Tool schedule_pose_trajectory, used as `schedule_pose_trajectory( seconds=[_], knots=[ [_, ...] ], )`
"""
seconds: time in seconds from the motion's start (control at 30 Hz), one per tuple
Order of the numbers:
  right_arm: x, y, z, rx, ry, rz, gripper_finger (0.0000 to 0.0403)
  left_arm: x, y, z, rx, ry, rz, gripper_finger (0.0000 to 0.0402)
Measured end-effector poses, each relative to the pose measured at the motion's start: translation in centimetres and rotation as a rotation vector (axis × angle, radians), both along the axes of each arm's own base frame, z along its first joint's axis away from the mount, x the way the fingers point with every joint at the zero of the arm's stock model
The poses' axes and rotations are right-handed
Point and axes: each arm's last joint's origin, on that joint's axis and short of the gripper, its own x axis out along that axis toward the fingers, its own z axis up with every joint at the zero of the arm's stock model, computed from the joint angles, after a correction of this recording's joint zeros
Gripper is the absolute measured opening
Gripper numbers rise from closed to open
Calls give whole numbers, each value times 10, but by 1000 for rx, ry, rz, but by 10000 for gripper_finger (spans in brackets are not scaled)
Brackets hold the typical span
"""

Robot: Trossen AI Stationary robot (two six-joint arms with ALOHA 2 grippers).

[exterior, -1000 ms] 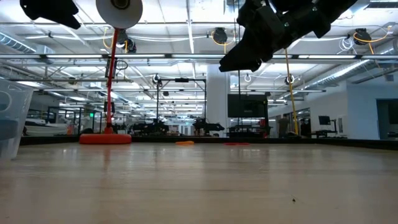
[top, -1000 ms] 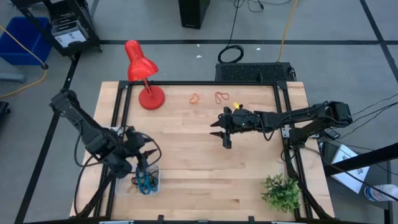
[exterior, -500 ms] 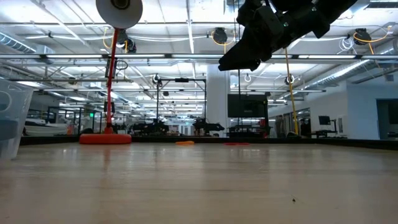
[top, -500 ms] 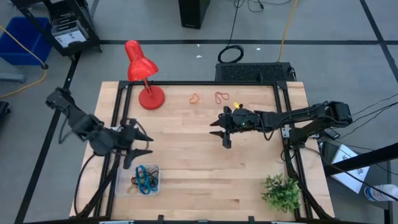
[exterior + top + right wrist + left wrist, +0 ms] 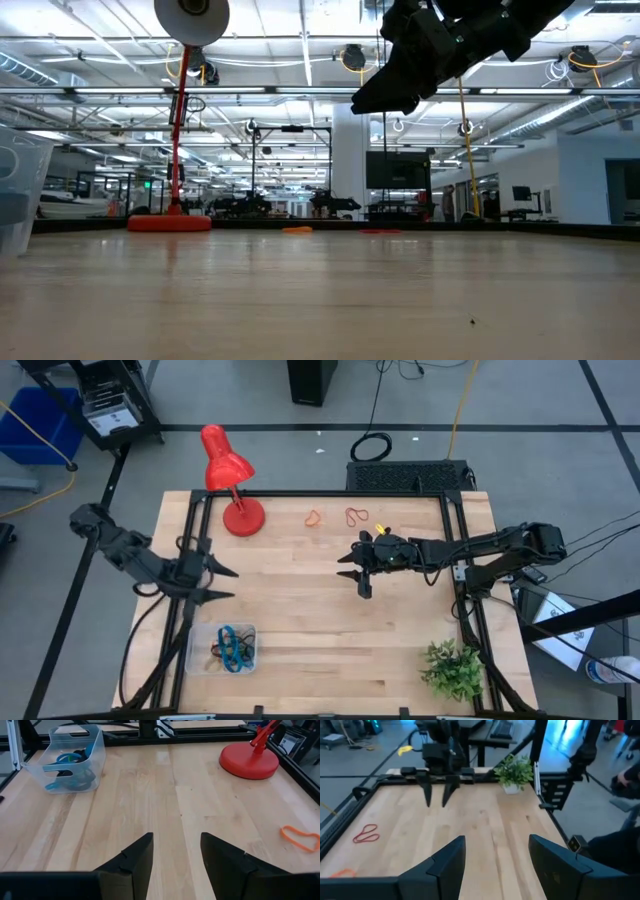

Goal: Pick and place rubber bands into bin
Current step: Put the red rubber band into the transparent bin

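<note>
Rubber bands [image 5: 232, 649], viewed from above: several, blue and dark among them, already lie in the clear bin [image 5: 196, 658], which sits on the counter [image 5: 300, 620] just below the left claw [image 5: 226, 582]. Two more remain loose, an orange band [image 5: 314, 518] and a red band [image 5: 357, 515], both near the right claw [image 5: 359, 572], toward the counter's far edge. Both claws stand partly open and hold nothing. A red lamp [image 5: 228, 482] stands well apart from the right claw, nearer the left one.

Level view: only the right claw [image 5: 385, 102] shows, raised clear of the counter, with the orange band [image 5: 297, 230] and the red band [image 5: 378, 230] as thin flat slivers far beyond it.

Left wrist view: the fingers [image 5: 442, 866] are spread and empty. The red band [image 5: 366, 833] lies flat as a pinched double loop ahead of this claw, the orange band [image 5: 342, 873] closer in.

Right wrist view: fingers [image 5: 131, 859] parted, nothing between them; the orange band [image 5: 299, 837] lies off to one side, the bin [image 5: 92, 758] with its blue bands ahead.

Judgement: these loops are light, soft and floppy, and lie flush on the wood. Best taken by pinching one strand at mid-loop, fingertips pressed to the surface; a shallow grip is likely to slip off.
</note>
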Motion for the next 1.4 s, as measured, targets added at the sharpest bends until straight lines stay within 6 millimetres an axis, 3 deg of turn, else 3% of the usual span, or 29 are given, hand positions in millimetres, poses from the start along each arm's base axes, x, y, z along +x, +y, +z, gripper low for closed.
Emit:
schedule_pose_trajectory(
  seconds=[0.23, 0.47, 0.8, 1.1, 1.2, 1.4],
  knots=[
    [0, 0, 0, 7, 5, -3, 157, -24, 18, -2, -23, -146, -4, 225],
    [0, 0, -1, 7, 6, -3, 156, -26, 15, -46, -25, -246, -140, 225],
    [-1, -3, -2, 32, 24, -85, 155, -37, 26, -90, -59, -324, -71, 225],
    [-9, -27, -9, 14, 127, -217, 155, -28, 27, -121, -31, -380, 33, 225],
    [-9, -40, 2, 2, 186, -286, 155, -26, 28, -125, -42, -394, 73, 225],
    [-10, -71, 48, -2, 254, -400, 155, -23, 28, -134, -31, -385, 93, 225]
  ],
)
